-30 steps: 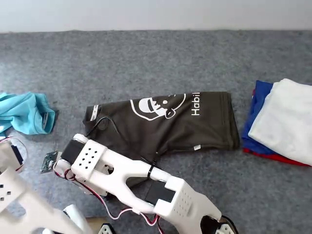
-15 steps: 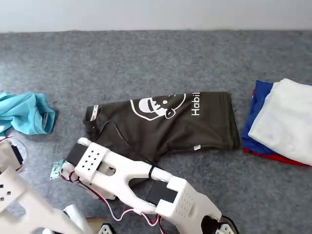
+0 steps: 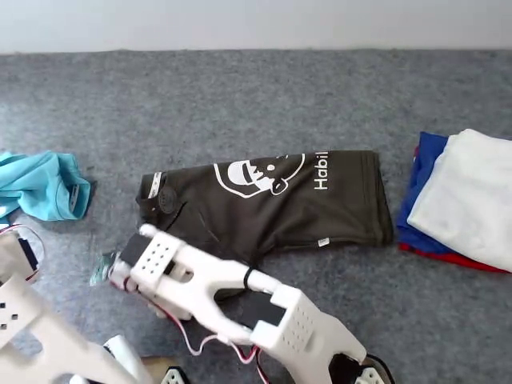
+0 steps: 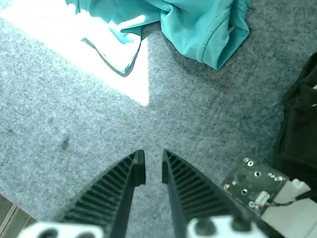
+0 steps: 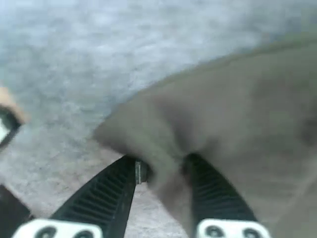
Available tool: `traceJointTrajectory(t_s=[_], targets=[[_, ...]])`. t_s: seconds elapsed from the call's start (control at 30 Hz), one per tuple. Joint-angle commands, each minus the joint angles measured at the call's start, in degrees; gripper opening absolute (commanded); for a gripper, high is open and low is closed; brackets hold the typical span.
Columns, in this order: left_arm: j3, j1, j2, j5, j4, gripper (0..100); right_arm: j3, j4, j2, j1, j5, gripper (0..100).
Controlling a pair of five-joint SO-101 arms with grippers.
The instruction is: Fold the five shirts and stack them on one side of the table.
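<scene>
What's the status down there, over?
Left gripper barely open, empty. Right gripper pinching edge of dark olive printed shirt. Turquoise crumpled shirt lies apart, unfolded.

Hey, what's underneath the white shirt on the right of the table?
A blue shirt lies under the white shirt, with a red edge showing beneath it. The rest of both is covered.

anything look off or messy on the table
The teal shirt lies crumpled and unfolded at the high view's left edge, far from the folded stack at the right. The dark shirt is rumpled at one end, where the right end effector pinches it.
</scene>
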Motion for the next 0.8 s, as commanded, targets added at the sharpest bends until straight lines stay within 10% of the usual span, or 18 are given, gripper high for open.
traceJointTrajectory(t_s=[0.0,0.77], targets=[[-0.13,0.00,-0.44,0.44,-0.09,7,-2.02,-1.27,3.74,1.45,-0.18,0.6],[-0.13,0.09,-0.35,0.44,-0.09,7,-23.56,9.45,-5.23,15.43,9.93,0.9]])
